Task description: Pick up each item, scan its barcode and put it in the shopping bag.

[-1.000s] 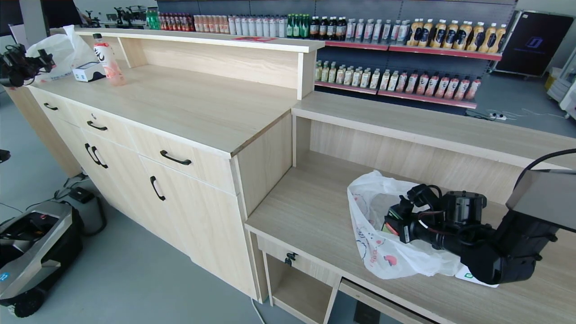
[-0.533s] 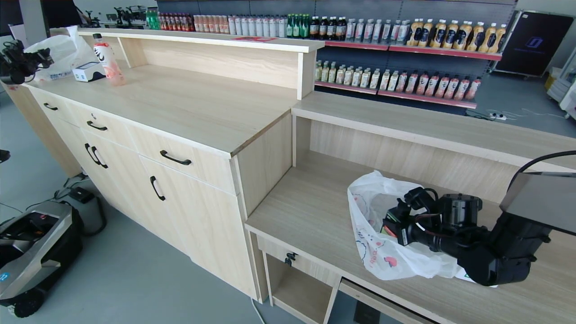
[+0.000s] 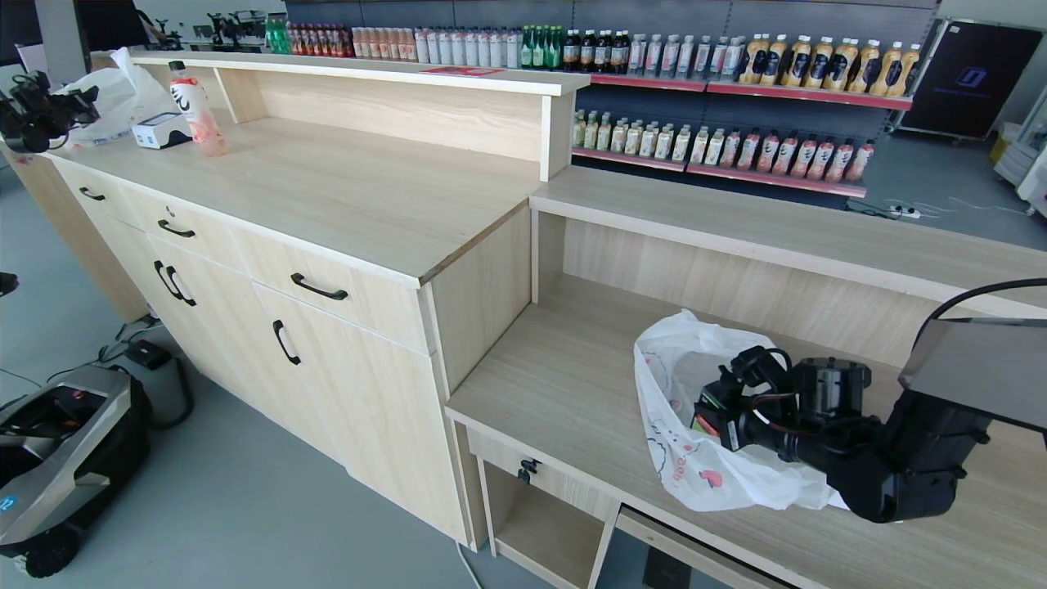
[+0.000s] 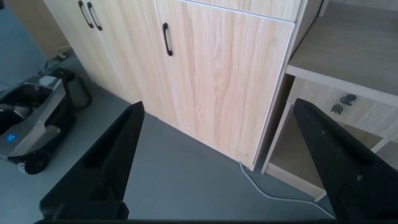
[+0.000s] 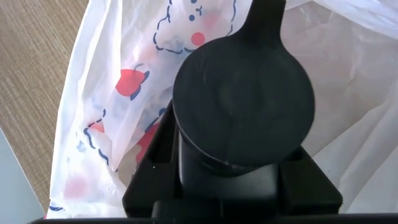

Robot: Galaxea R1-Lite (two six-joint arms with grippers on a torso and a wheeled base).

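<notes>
On the lower counter (image 3: 564, 368) lies the white printed shopping bag (image 3: 695, 466), its mouth facing up. My right gripper (image 3: 710, 409) sits in that mouth, shut on a dark round bottle with a red and green label. From the right wrist, the bottle (image 5: 242, 106) hides the fingers, with the bag (image 5: 118, 93) behind it. A pink bottle (image 3: 196, 106) stands on the far end of the long upper counter (image 3: 352, 196), beside a small white box (image 3: 159, 131). My left gripper (image 4: 217, 104) hangs open over the floor in front of the cabinet doors.
Another white bag (image 3: 106, 94) and a black device (image 3: 37, 114) sit at the far left end of the counter. Shelves of bottles (image 3: 720, 106) line the back. A grey machine (image 3: 57, 442) rests on the floor by the cabinet doors (image 4: 205, 74).
My right gripper with the dark bottle has sunk slightly lower into the bag's mouth. The black device at the far left has shifted a little.
</notes>
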